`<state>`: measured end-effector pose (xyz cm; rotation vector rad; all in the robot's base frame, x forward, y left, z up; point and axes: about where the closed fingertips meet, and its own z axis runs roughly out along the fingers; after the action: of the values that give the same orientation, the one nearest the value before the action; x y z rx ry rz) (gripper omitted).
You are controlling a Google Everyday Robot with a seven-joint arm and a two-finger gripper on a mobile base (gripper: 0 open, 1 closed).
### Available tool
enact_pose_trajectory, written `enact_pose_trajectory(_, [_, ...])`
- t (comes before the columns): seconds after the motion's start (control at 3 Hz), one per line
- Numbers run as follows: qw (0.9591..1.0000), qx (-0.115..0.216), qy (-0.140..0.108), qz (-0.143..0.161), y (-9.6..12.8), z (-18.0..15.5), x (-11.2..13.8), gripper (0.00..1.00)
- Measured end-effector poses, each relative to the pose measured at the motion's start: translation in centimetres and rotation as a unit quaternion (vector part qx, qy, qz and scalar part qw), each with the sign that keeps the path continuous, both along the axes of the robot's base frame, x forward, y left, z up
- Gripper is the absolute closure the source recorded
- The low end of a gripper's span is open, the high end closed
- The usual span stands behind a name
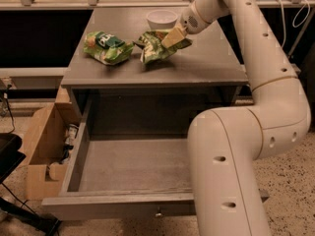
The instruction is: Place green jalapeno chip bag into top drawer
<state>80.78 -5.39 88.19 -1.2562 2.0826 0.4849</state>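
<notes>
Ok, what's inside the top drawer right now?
The top drawer shows a bare floor; the robot arm covers its right part. The gripper is up on the cabinet top, shut on the green jalapeno chip bag.

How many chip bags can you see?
2, both on the cabinet top: the green jalapeno chip bag at the gripper, the other green bag left of it. More may hide behind the arm.

Cream-white arm (275, 102) has fat rounded segments, small dark holes, dotted wrist grille, and tan claw (173, 36) over the surface (211, 63).
</notes>
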Motion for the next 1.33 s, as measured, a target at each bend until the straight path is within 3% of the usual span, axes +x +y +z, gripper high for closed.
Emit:
enact_pose_trajectory(0.33, [0.9983, -0.026, 0.052, -0.01, -2.3, -0.7, -2.6, 1.0])
enact_pose_trajectory(0.67, [0.9925, -0.046, 0.101, -0.052, -5.6, -1.9, -4.6, 1.0])
enact_pose_trajectory(1.0, [0.9886, -0.045, 0.079, -0.121, -9.3, 1.5, -6.1, 1.0])
enact_pose_trajectory(1.33, [0.9807, -0.03, 0.011, -0.193, -11.7, 7.0, -7.6, 1.0])
